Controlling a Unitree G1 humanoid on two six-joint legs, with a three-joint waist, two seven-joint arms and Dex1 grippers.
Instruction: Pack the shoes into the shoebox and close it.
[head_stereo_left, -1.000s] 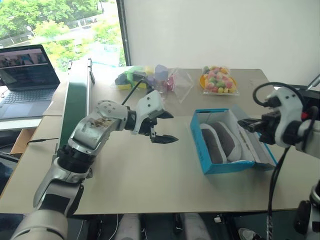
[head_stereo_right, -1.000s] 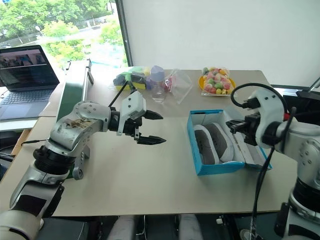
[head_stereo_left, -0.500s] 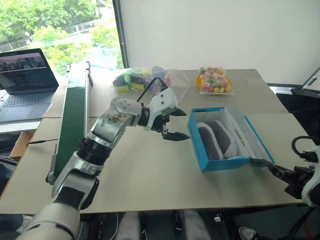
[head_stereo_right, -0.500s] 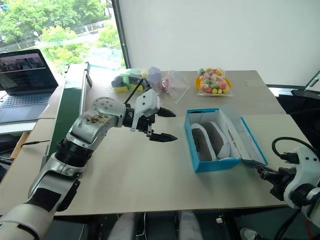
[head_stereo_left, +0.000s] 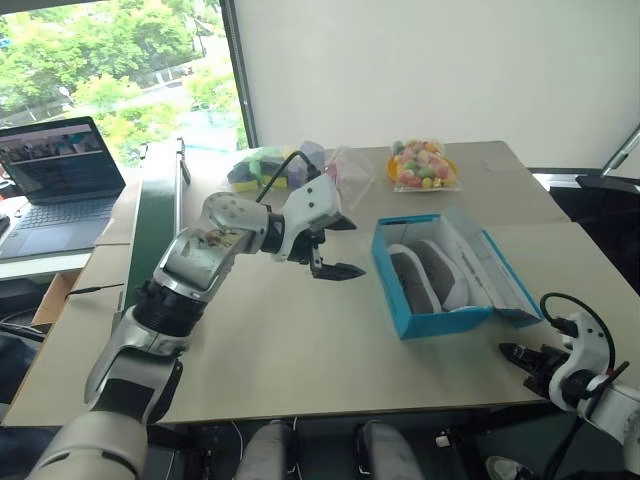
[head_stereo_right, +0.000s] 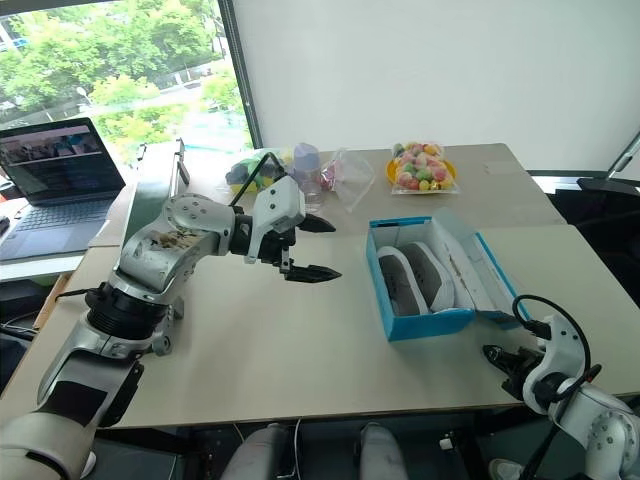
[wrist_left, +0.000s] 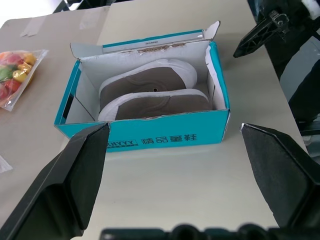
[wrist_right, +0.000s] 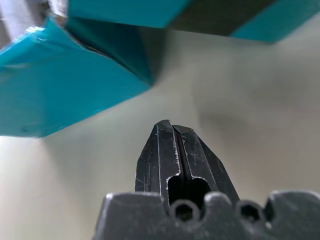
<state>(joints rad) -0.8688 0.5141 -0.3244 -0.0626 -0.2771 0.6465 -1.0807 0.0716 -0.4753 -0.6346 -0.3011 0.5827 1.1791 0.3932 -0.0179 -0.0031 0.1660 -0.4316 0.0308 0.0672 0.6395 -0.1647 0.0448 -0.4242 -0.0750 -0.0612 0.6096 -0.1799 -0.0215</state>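
At about two o'clock on the table (head_stereo_left: 300, 380), the shoebox (head_stereo_left: 430, 322) sits with both shoes (head_stereo_left: 428, 276) already lying side by side inside and its lid (head_stereo_left: 497, 276) hanging open toward three o'clock. So packing looks done; closing is the step in hand. My left gripper (head_stereo_left: 334, 249) hovers at nine o'clock of the box, fingers spread wide and holding nothing. My right gripper (head_stereo_left: 512, 354) is low at the box's five o'clock corner, fingers pressed together and empty. Next, I judge, I must get those closed fingers under the lid's outer edge and swing it over toward nine o'clock.
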